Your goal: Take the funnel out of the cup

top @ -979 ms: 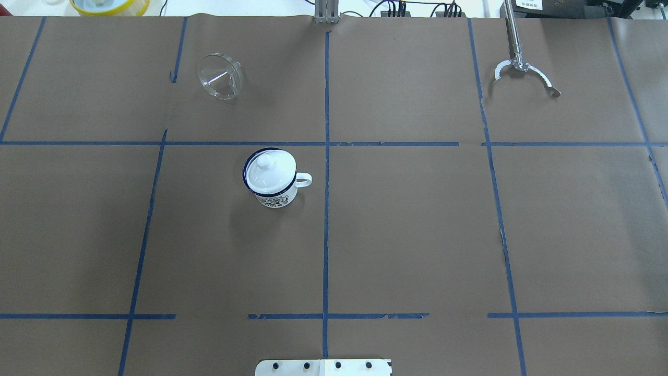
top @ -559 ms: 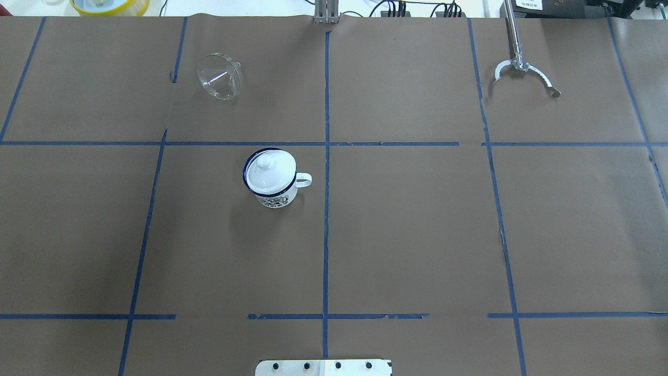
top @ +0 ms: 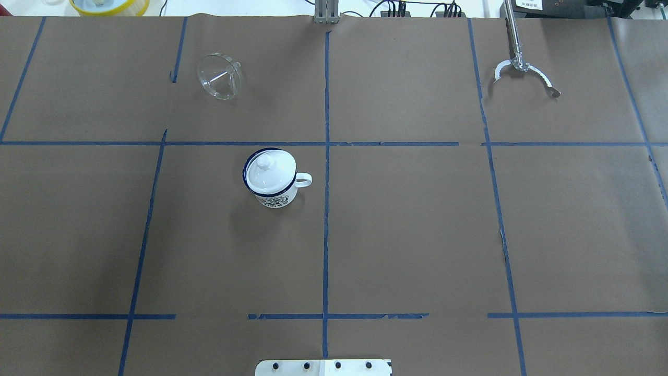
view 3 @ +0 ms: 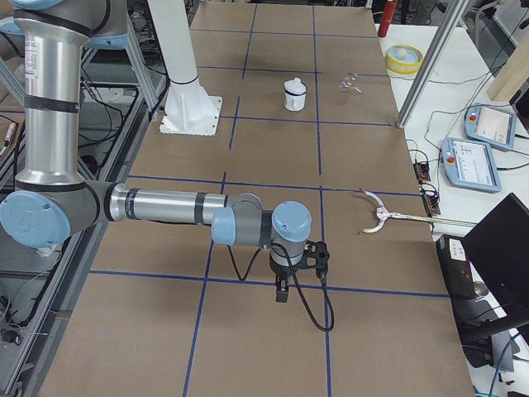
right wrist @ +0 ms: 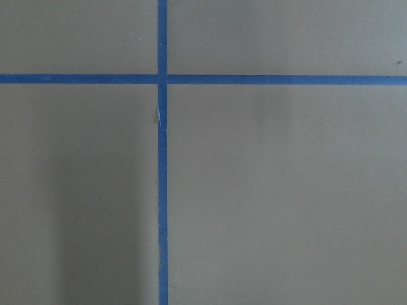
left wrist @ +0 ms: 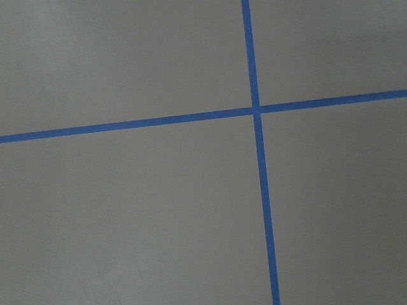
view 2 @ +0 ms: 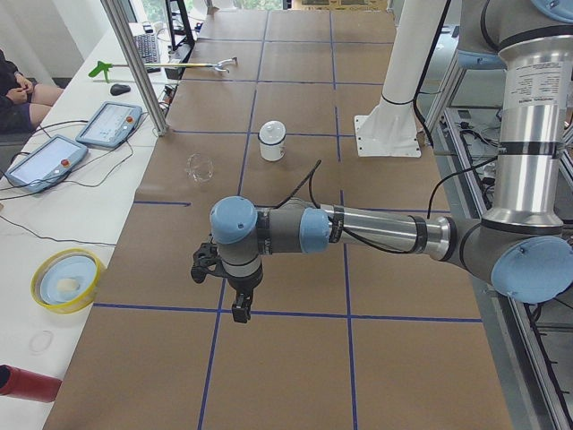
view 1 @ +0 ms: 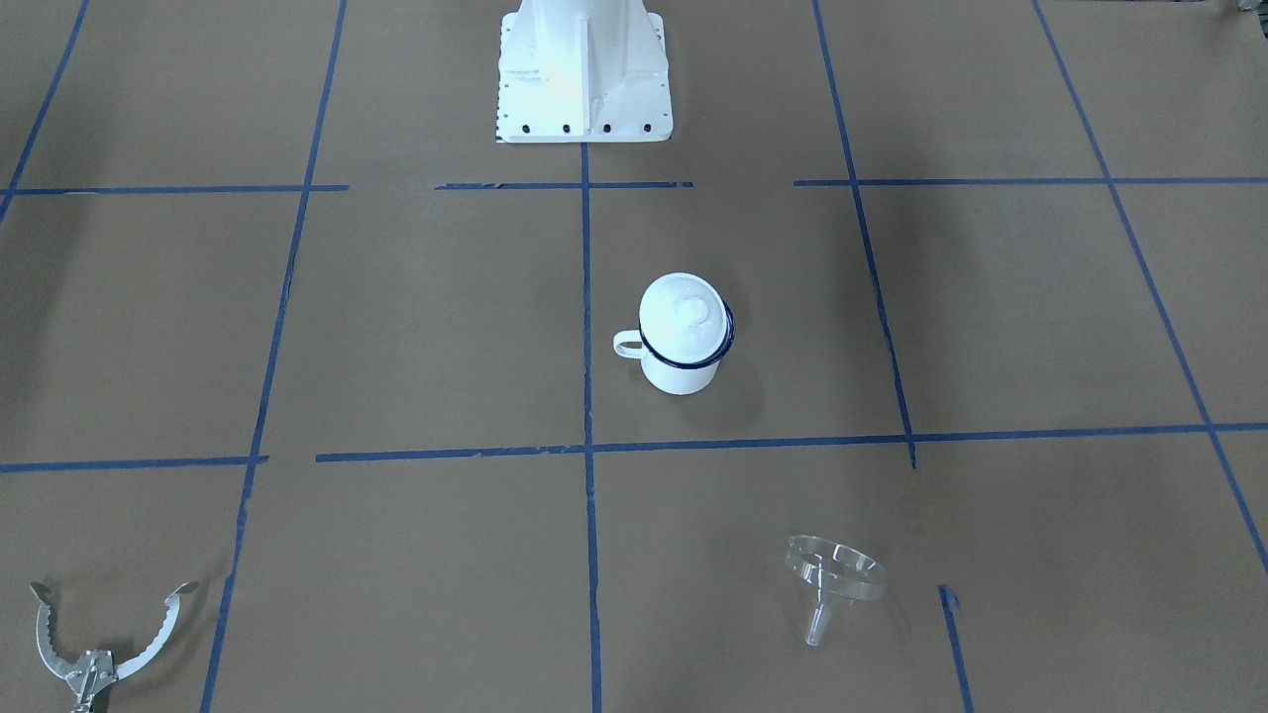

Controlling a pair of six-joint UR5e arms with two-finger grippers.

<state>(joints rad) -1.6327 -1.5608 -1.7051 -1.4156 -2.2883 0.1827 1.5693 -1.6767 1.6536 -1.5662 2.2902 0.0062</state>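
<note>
The clear funnel (top: 220,77) lies on its side on the brown paper at the far left, apart from the cup; it also shows in the front view (view 1: 832,579). The cup (top: 271,185) is a white mug with a dark blue rim, standing upright left of centre, handle to the right, with a round white knobbed lid (top: 266,171) on it. My left gripper (view 2: 219,291) hangs over the table's left end, far from both; I cannot tell if it is open or shut. My right gripper (view 3: 299,271) hangs over the right end; I cannot tell its state.
Metal reach tongs (top: 524,73) lie open at the far right. A white stand is at the near middle edge. A yellow bowl (view 2: 64,279) and tablets (view 2: 45,159) sit on the side bench beyond the far edge.
</note>
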